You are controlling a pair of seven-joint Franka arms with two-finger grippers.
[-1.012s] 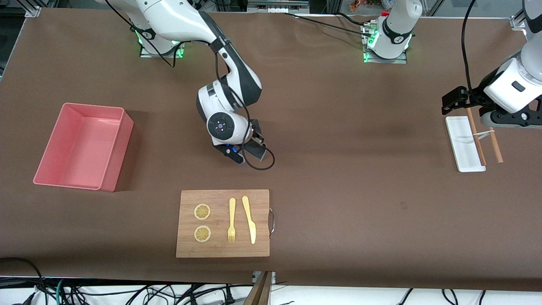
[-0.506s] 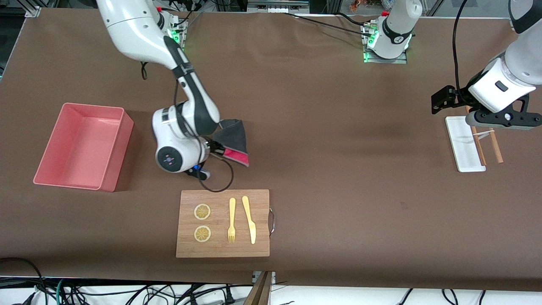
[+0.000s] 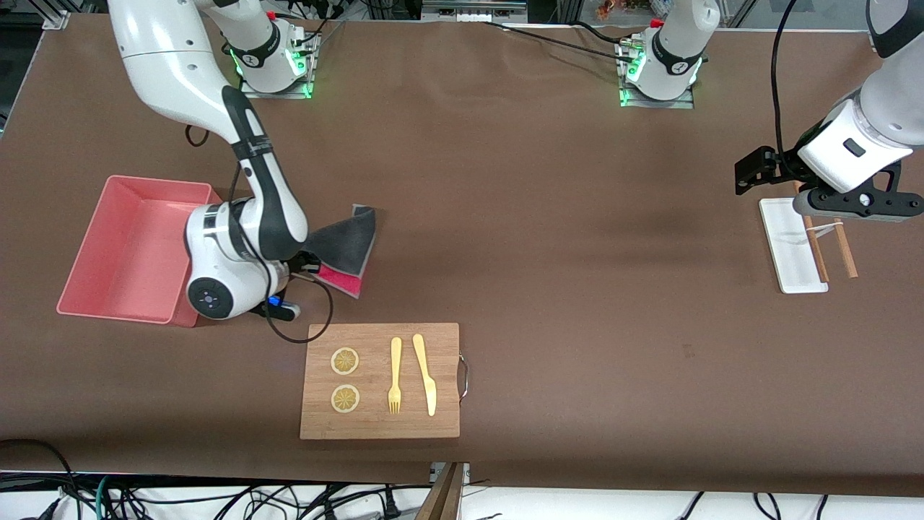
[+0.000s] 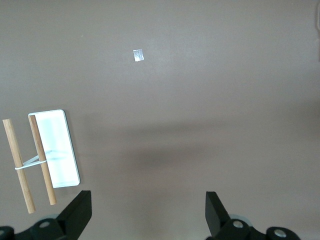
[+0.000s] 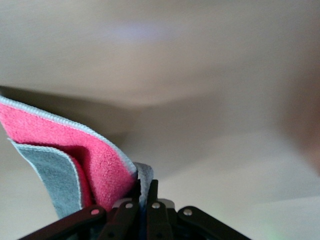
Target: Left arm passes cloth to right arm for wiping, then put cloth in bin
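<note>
My right gripper (image 3: 307, 260) is shut on the cloth (image 3: 346, 242) and holds it in the air over the table, between the pink bin (image 3: 108, 249) and the wooden board (image 3: 380, 380). The cloth hangs folded, dark grey above and red-pink below. In the right wrist view its edge is pinched between my closed fingers (image 5: 150, 192), with the pink face of the cloth (image 5: 75, 145) spread beside them. My left gripper (image 3: 751, 173) is open and empty, waiting over the small white tray (image 3: 783, 253) at the left arm's end of the table. Its fingertips (image 4: 80, 210) stand wide apart.
The wooden board carries two lemon slices (image 3: 345, 361), a yellow fork (image 3: 395, 375) and a yellow knife (image 3: 426, 375). Two wooden sticks (image 3: 841, 245) lie beside the white tray; they also show in the left wrist view (image 4: 30, 165). A cable loop (image 3: 303, 318) hangs from my right wrist.
My right arm has swung with the cloth from the table's middle toward the pink bin. My left gripper moved slightly about a second ago, then held still.
</note>
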